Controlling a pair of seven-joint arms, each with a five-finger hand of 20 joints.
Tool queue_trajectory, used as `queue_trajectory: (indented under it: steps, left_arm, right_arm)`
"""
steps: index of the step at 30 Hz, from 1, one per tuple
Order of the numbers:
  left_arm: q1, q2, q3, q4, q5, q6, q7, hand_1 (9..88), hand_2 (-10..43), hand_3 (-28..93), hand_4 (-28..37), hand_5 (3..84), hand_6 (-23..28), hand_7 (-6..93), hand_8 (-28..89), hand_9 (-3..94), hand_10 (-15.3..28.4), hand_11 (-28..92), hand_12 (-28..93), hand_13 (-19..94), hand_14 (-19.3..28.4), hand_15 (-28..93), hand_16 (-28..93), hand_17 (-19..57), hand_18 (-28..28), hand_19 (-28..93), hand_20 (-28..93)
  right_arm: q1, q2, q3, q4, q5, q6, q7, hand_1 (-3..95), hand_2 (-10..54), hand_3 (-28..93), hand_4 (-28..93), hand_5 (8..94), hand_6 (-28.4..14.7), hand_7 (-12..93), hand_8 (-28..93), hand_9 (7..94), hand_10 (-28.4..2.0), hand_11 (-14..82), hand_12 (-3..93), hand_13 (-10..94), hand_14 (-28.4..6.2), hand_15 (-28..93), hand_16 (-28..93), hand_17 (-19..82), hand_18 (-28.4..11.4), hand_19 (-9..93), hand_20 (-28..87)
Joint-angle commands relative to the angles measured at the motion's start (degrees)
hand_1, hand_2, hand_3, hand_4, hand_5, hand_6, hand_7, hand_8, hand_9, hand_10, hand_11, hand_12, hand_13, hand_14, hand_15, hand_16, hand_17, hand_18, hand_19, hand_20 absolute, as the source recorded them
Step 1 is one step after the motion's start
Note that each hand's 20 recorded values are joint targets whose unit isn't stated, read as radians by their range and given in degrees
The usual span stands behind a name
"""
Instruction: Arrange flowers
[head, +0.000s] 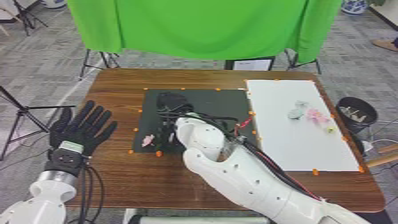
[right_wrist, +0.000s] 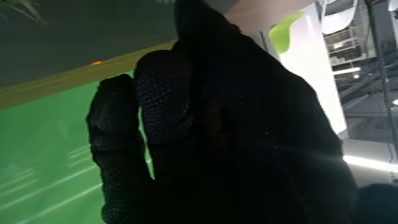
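Left hand (head: 80, 129) open at table's (head: 120, 187) 9 o'clock; right hand (head: 174, 102) at black mat's (head: 229, 102) 11, can't tell grip; pink flower (head: 148, 140) at mat's 8.

Head view: right hand (head: 174, 102) indistinct against black mat (head: 222, 99) near centre, right arm (head: 258, 182) cropped at lower right, left arm (head: 51, 190) cropped at lower left, green cloth (head: 195, 25) cropped at top, pink blossom (head: 317, 116) too small to identify, right wrist view: green foliage (right_wrist: 27, 9) blurred, cropped by frame edge
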Motion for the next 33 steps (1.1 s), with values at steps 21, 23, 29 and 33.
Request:
queue_trajectory:
  steps: [21, 23, 29, 33]
  left_arm:
    - [0.08, -0.72, -0.08, 0.22, 0.05, -0.79, -0.5, 30.8, 10.5, 70, -28.3, 38.8, 9.4, 15.2, -9, 32.4, 16.3, 21, 10, 25, 16.0, 35, -8, -6.6, 14.7, 36, 7]
    - [0.02, -0.88, -0.07, 0.22, -0.07, -0.63, -0.68, 30.8, 10.5, 70, -28.3, 38.8, 9.4, 15.2, -9, 32.3, 16.3, 21, 10, 25, 15.9, 35, -8, -6.6, 14.7, 36, 7]
    - [-0.27, -1.88, 0.27, 0.8, 0.38, -2.06, -1.25, 30.8, 10.6, 70, -28.3, 38.7, 9.4, 15.1, -9, 32.4, 16.4, 21, 10, 25, 16.0, 35, -8, -6.6, 14.7, 36, 7]
    - [0.87, -2.11, -0.53, 0.58, 0.73, -2.56, -0.54, 30.7, 10.6, 70, -28.3, 38.7, 9.3, 15.1, -9, 32.3, 16.3, 21, 10, 25, 16.0, 34, -8, -6.6, 14.7, 36, 7]
  right_arm:
    - [1.32, 0.79, 1.41, -2.56, 1.69, -1.26, 1.15, 54.8, -9.5, 64, -28, 63.0, -0.8, 26, -12, 68.2, -11.8, 22.7, 26.9, 67, -10.7, 57, 32, 35, -22.8, 81, 39]
    - [1.66, 1.07, 1.46, -3.01, 2.64, -0.23, 1.46, 54.5, -9.5, 65, -28, 62.7, -0.7, 26, -14, 68.0, -11.8, 22.9, 26.4, 67, -10.8, 57, 33, 35, -22.9, 80, 39]
    - [0.67, 6.09, 5.82, -10.18, 5.35, 4.67, 2.11, 49.8, -9.5, 70, -28, 62.6, -1.3, 25, -15, 66.9, -13.0, 24.0, 22.4, 66, -11.3, 57, 31, 35, -23.1, 80, 39]
    - [-3.72, 12.04, 14.96, -17.06, 8.76, -0.43, -2.16, 47.0, -9.5, 72, -28, 60.9, -1.9, 24, -14, 65.0, -13.6, 22.6, 21.0, 65, -11.6, 56, 31, 34, -22.8, 80, 38]
